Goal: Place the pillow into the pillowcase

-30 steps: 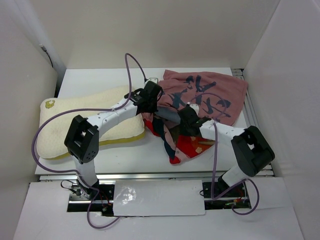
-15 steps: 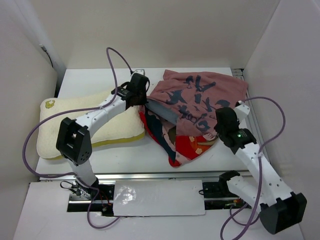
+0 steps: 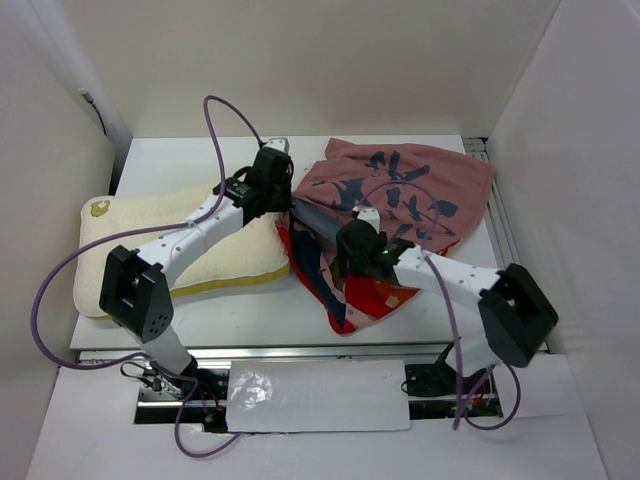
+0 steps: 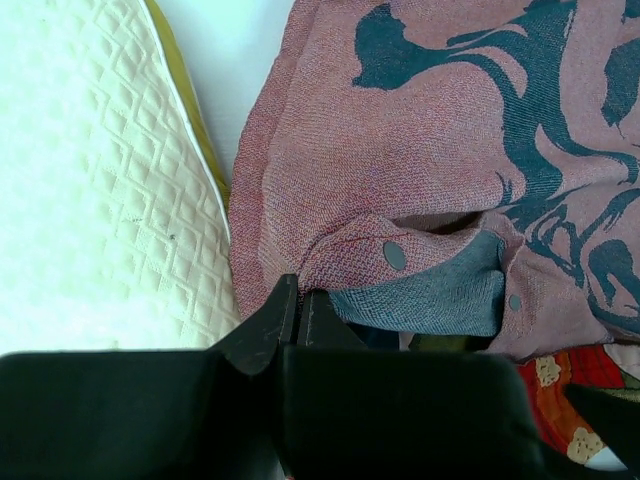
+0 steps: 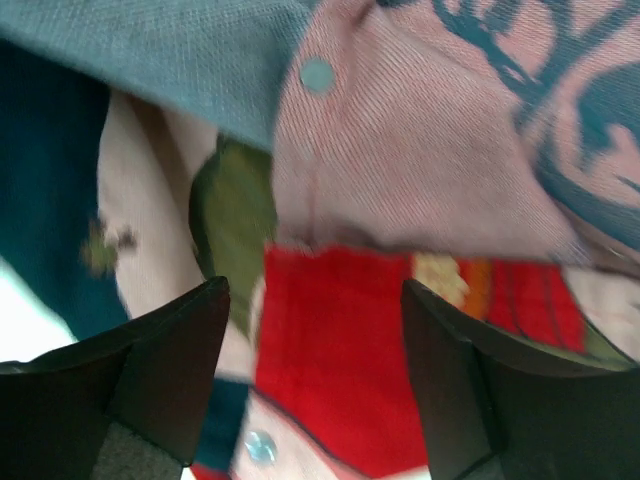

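Note:
The cream pillow [image 3: 180,255] lies at the table's left; in the left wrist view its quilted face [image 4: 90,180] sits just left of the pillowcase. The pillowcase [image 3: 420,190] lies crumpled at centre right, dull pink side up, with its red printed side [image 3: 380,295] showing at the front. My left gripper [image 3: 283,205] is shut on the pillowcase's left hem [image 4: 340,255], its tips pressed together [image 4: 298,305]. My right gripper [image 3: 345,265] hangs open just above the red cloth [image 5: 340,370], with nothing between its fingers [image 5: 315,290].
White walls [image 3: 570,150] box in the table on three sides. The table's front edge [image 3: 260,345] runs just before the arm bases. Purple cables [image 3: 215,120] loop above both arms. Grey snap buttons [image 4: 394,255] dot the hem.
The right arm swung out to the right, then came back over the pillowcase's front, and its jaws now stand open. The left gripper shifted slightly left, still holding the hem.

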Controlling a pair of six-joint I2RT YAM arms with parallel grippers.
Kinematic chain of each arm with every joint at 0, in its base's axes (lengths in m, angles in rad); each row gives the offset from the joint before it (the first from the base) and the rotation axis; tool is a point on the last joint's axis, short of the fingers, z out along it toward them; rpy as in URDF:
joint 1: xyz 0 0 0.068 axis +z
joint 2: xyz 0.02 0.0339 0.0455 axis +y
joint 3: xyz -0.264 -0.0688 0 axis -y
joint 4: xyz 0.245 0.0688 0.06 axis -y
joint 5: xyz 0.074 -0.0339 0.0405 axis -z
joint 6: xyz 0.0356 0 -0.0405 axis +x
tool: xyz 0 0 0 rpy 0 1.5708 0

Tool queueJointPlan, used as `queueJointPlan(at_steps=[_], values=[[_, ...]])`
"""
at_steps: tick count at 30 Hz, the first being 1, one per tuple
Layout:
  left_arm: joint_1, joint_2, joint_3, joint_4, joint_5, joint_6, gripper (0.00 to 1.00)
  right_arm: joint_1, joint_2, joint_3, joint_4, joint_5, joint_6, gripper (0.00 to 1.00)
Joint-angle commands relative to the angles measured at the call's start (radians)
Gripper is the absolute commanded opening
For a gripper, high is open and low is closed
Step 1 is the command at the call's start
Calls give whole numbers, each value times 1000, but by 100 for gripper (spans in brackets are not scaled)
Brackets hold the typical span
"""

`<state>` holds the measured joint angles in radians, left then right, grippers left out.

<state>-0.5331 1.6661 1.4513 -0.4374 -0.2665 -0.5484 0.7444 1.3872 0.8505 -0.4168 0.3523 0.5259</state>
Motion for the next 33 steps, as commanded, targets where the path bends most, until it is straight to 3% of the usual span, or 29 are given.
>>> queueJointPlan(at_steps=[1,7,9,10,11,12,15,19,22,26,29,33], values=[[-8,-55,0,29,-17,24,0,10,128,84,84,101,89,77],[-8,-74,-9,29,-26,42,0,1,279,102,145,102,161,78],[-8,-74,-9,29,-27,42,0,1,289,114,127,132,212,73],[-8,-74,-9,20,-27,42,0,1,289,114,57,207,238,65],[-8,-74,-9,20,-36,42,0,1,267,114,14,249,267,41],[2,-74,-9,20,-36,42,0,1,207,104,-26,285,311,31],[25,-33,21,20,-27,54,0,-23,84,47,-198,390,373,17],[62,36,110,9,-39,65,0,-100,-197,7,-454,480,501,0],[114,92,183,-1,-28,74,0,-207,-368,24,-597,545,513,0],[176,159,259,-21,10,74,0,-352,-506,76,-594,525,373,0],[209,236,345,-50,10,74,0,-418,-530,113,-570,525,310,8],[237,328,452,-101,10,74,0,-465,-505,176,-602,569,287,8]])
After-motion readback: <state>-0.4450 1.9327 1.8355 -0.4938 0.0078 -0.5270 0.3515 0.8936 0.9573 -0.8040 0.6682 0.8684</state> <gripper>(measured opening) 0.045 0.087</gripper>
